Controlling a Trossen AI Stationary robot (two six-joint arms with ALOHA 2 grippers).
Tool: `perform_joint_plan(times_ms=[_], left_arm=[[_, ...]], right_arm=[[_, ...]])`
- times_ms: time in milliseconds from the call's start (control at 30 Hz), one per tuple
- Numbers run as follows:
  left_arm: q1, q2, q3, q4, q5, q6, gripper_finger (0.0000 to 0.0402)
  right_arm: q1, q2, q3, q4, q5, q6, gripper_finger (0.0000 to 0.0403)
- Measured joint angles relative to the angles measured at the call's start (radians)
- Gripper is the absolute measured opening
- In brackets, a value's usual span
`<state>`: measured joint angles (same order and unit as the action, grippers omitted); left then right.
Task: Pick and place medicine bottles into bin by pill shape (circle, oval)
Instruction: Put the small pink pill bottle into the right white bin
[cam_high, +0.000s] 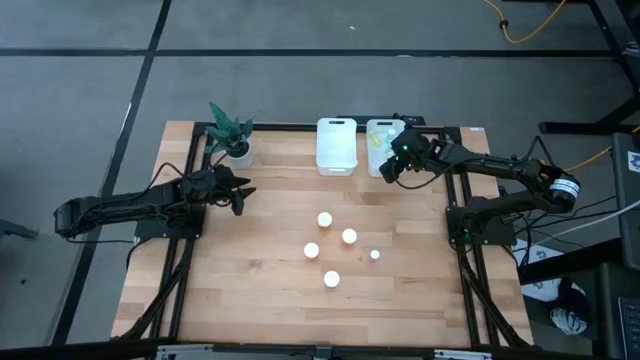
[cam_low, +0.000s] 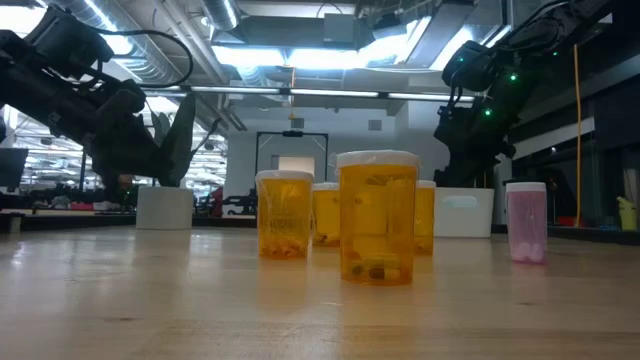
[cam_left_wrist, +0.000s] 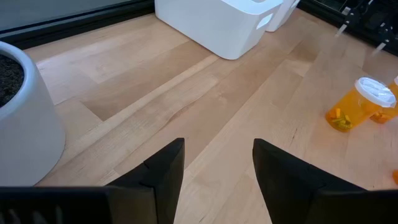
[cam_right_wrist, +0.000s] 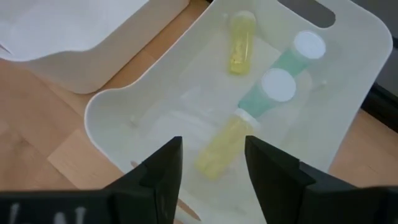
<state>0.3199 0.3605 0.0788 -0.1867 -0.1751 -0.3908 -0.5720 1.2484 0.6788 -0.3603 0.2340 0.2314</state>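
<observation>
Bottles: your left gripper (cam_high: 243, 195) hovers with fingers apart and empty beside the plant pot (cam_high: 238, 151), while four orange bottles (cam_high: 325, 220) and one small pink bottle (cam_high: 375, 255) stand mid-desk (cam_high: 260, 290). Right of the empty left bin (cam_high: 337, 146), your right gripper (cam_high: 392, 168), fingers spread and holding nothing, hangs over the right bin (cam_right_wrist: 118, 102), where two yellow bottles (cam_right_wrist: 241, 42) and two green bottles (cam_right_wrist: 266, 92) lie.

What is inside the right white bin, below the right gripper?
The right bin holds four small bottles lying down: two yellow and two green with white caps. The right gripper, jaws open and empty, covers part of the bin floor.
</observation>
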Motion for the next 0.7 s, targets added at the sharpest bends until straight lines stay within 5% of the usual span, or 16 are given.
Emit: perform_joint_plan(times_ms=[200, 400, 700], left_arm=[[0.000, 0.000, 0.000, 0.000, 0.000, 0.000, 0.0182], [0.000, 0.000, 0.000, 0.000, 0.000, 0.000, 0.0182], [0.000, 0.000, 0.000, 0.000, 0.000, 0.000, 0.0182]], right_arm=[[0.000, 0.000, 0.001, 0.043, -0.004, 0.003, 0.0170], [0.052, -0.007, 0.044, 0.035, -0.259, 0.025, 0.0159], [0.366, -0.124, 0.048, -0.136, -0.342, 0.084, 0.0139]])
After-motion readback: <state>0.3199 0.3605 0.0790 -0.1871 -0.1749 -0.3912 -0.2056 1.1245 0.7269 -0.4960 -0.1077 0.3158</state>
